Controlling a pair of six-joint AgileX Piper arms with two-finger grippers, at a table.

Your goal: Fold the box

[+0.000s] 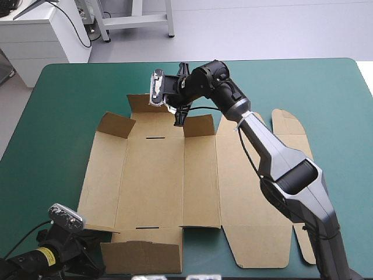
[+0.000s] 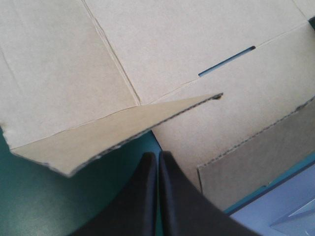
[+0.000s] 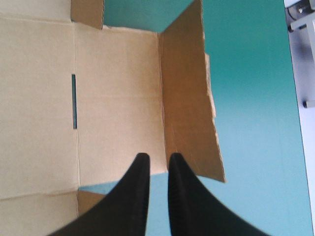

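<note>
**Box and arm poses.** The box (image 1: 175,181) is being shown as a cut sheet of brown board lying open on the middle of the teal-green worktop (image 1: 58,116). Most panels are lying flat, short flaps are standing up along the far edge, and another flap (image 1: 140,256) is standing up at the near edge.

The right arm is being extended from the near right, diagonally over the board's right half. Its wrist is being bent so that the right hand (image 3: 156,158) is being pointed down at the sheet's far edge, between two of the upright far flaps. Its black fingers are being held only narrowly parted, with nothing gripped between them. The tips are being seen over the edge of a flat panel, just beside an upright flap (image 3: 189,98). A narrow slot (image 3: 74,101) is being seen on a fold line farther along.

The left arm is being positioned low at the near-left corner of the worktop. The left hand (image 2: 157,155) is being held fully closed and empty, its two fingers pressed together into one point and aimed at the sheet's near-left part. A lifted flap (image 2: 123,128) is being seen just ahead of the fingertips, apart from them, with bare cover beneath it.
</note>
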